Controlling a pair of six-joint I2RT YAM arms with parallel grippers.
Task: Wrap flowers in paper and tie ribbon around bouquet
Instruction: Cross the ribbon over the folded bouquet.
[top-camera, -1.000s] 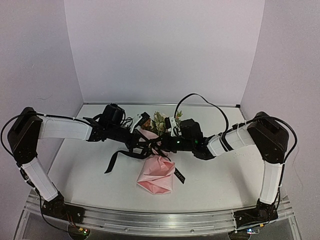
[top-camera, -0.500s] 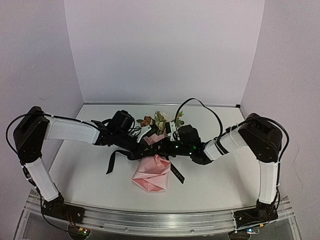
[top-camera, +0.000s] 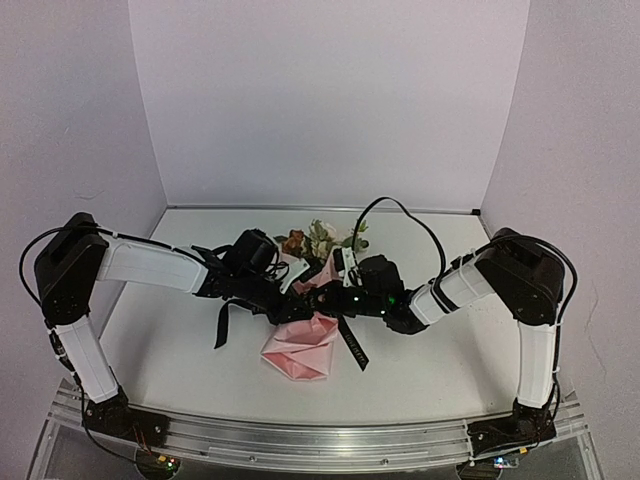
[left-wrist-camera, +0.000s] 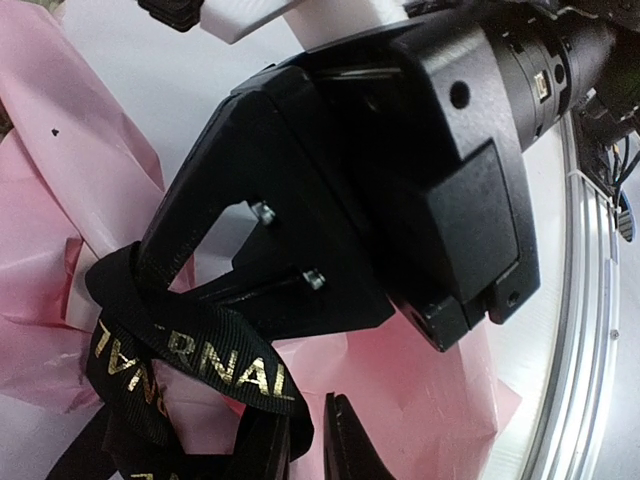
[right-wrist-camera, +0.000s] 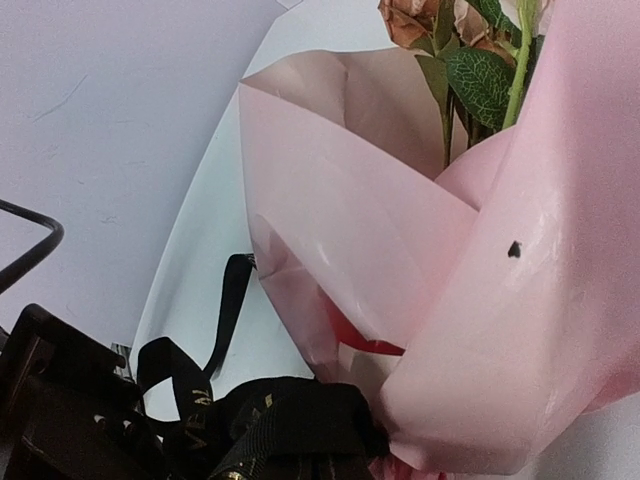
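Shows, from above, two black-and-white arms meeting over the bouquet (top-camera: 310, 330) in the middle of a white table (top-camera: 450, 350). Lying on its side there, with the flowers (top-camera: 320, 238) toward the far wall and the crumpled end of the paper (top-camera: 285, 355) cone toward the near metal rail (top-camera: 320, 440). Both wrists crowded over the cone's neck, hiding the fingertips from this view (a black cable (top-camera: 400, 208) arching above the right arm). Loose ends of the ribbon (top-camera: 221, 325) trailing onto the table on either side.

Closer in, from the left wrist: right gripper (left-wrist-camera: 150, 275) filling most of the frame and blocking the blooms, its fingers pressed together, the lettered ribbon looped at their tips and pinched there. At the bottom edge, left gripper (left-wrist-camera: 305, 450) with fingers a narrow crack apart, pink paper visible through the gap, ribbon draped against one finger, no hold to be seen. From the right wrist: pink folds, green stems, ribbon bunched at the bottom.
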